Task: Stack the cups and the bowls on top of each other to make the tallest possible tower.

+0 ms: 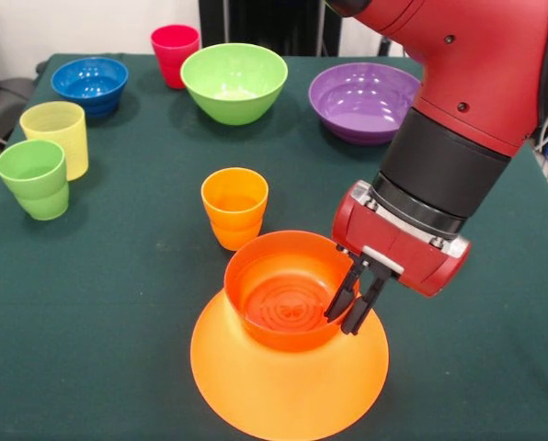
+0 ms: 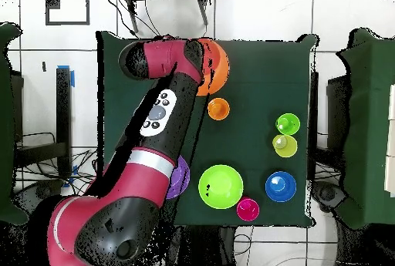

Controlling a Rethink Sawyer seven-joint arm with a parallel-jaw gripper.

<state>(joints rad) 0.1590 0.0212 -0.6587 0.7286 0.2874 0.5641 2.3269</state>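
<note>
- Gripper is hanging at the rim of the small red-orange bowl; jaws nearly together, astride the rim wall, seemingly pinching it.
- That bowl is held upright just above a flat orange plate, near bench edge.
- Glossy plastic: probably light, stiff, slippery. Rim wall is looking like the best hold.
- Orange cup is standing just behind.

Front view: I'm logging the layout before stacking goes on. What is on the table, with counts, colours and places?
Plate: one; flat, orange, red-orange bowl held upright above it; near edge.
Cups: four; orange centre, lime green and pale yellow left, red far.
Loose bowls: three; blue, green, purple; far side.
Table: one, dark green.
Gripper: one, red and black; jaws astride the red-orange bowl's rim.
</note>
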